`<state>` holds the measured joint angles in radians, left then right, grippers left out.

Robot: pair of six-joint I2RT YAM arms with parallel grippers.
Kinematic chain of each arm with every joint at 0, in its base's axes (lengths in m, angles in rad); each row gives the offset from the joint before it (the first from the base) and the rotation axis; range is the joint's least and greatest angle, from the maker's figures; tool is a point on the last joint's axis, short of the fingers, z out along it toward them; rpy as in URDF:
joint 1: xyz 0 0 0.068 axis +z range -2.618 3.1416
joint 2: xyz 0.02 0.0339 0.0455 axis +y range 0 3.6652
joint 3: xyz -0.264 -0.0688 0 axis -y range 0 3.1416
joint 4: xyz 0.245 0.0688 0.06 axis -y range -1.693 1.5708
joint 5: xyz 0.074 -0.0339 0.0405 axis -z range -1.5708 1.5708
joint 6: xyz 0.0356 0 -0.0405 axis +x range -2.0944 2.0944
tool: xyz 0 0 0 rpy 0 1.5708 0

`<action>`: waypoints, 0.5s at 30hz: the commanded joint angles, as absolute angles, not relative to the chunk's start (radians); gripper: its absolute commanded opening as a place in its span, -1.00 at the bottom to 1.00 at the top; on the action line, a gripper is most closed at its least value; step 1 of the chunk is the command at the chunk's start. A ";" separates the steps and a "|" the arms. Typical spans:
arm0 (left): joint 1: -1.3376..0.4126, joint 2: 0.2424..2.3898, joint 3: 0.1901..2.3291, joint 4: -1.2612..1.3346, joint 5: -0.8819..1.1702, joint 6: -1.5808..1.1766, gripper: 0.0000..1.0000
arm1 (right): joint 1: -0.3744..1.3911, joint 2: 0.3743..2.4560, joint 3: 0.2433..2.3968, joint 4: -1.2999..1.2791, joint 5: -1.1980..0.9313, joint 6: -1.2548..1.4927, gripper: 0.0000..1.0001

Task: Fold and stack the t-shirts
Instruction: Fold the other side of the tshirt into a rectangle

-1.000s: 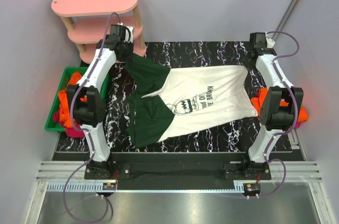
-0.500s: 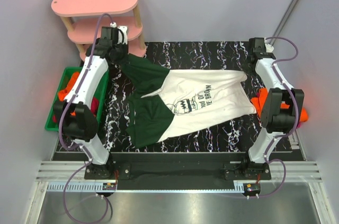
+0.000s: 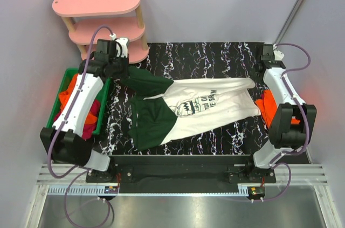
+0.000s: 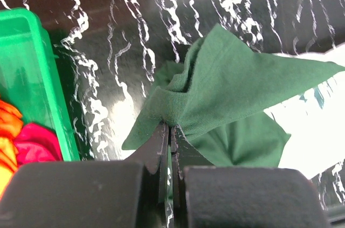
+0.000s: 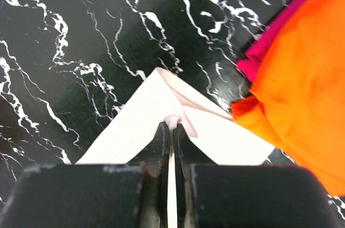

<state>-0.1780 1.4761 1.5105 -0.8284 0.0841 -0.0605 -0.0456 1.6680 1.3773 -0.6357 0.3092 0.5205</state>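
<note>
Partly, we log the chest lettering as face up and readable. White t-shirt (image 3: 210, 106), dark green sleeves, spread across the marble table (image 3: 205, 55), whose far strip lies bare. Left gripper (image 4: 170, 128) clenched on a sleeve. Right gripper (image 5: 172, 125) clenched on a white corner, beside the orange and magenta shirts (image 5: 307, 88). Green bin (image 4: 38, 77) cut off.

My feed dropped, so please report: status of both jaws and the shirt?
Left jaws shut on green sleeve. Right jaws shut on white hem corner. T-shirt stretched between, partly folded over. Orange pile close beside right jaws.
</note>
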 commanded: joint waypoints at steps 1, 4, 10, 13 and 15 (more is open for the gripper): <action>-0.199 1.356 1.468 -0.854 0.118 -0.032 -1.00 | -0.054 1.574 1.335 -0.664 0.384 0.543 -1.00; -0.207 1.313 1.444 -0.884 0.167 -0.015 -1.00 | -0.054 1.542 1.302 -0.681 0.380 0.555 -1.00; -0.241 1.217 1.396 -0.919 0.236 0.015 -1.00 | -0.054 1.474 1.240 -0.695 0.376 0.561 -1.00; -0.262 1.189 1.355 -0.930 0.271 0.018 -1.00 | -0.054 1.462 1.218 -0.706 0.377 0.568 -1.00; -0.279 1.164 1.333 -0.946 0.325 0.026 -1.00 | -0.054 1.457 1.204 -0.719 0.379 0.572 -1.00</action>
<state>-0.2527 1.2163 1.3716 -0.9237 0.2192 -0.0059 -0.0460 1.5005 1.2255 -0.6960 0.3325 0.5529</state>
